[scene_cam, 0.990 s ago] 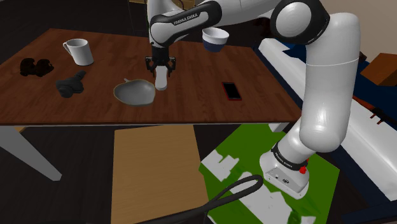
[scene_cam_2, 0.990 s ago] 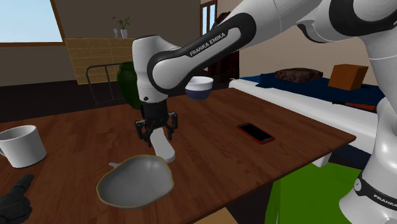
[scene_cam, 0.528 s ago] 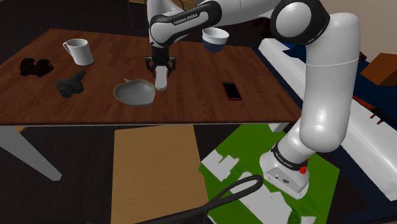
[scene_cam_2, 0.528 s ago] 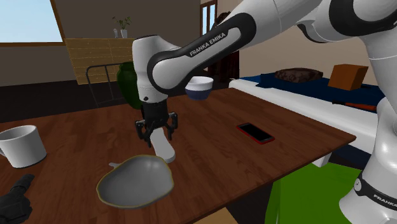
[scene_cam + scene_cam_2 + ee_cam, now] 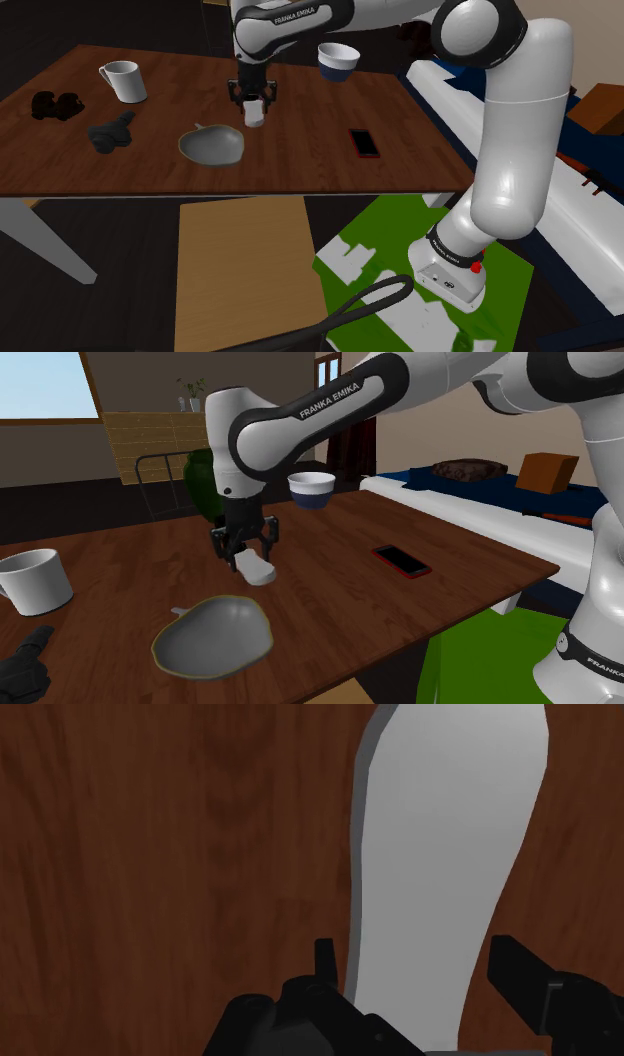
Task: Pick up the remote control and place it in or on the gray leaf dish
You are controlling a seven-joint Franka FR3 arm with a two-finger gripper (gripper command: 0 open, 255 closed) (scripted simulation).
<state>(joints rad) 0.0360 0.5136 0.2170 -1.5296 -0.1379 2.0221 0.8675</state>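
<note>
- I am losing the upper end of the remote point(image 5: 254, 113) behind the claw point(image 5: 253, 101) in the shoulder view. In the wrist view its far end is running off the frame.
- I am not making out any buttons or markings on it.
- A black lump point(image 5: 57, 104) and a dark grey lump point(image 5: 111, 132) are lying near the mug point(image 5: 122, 80), and I cannot tell what they are.
- The claw is pinching the remote, with its fingers point(image 5: 324, 966) pressing on the two long sides.
- The remote is hanging tilted above the wooden table point(image 5: 300, 165), just beside the grey leaf dish point(image 5: 212, 146), not in it.
- It is showing as plain white: long, smooth, round-ended and slightly waisted.
- I am counting one remote, one leaf dish, one white mug, one white-and-blue bowl point(image 5: 338, 58), one black phone point(image 5: 364, 142) with a red edge, and two dark lumps.
</note>
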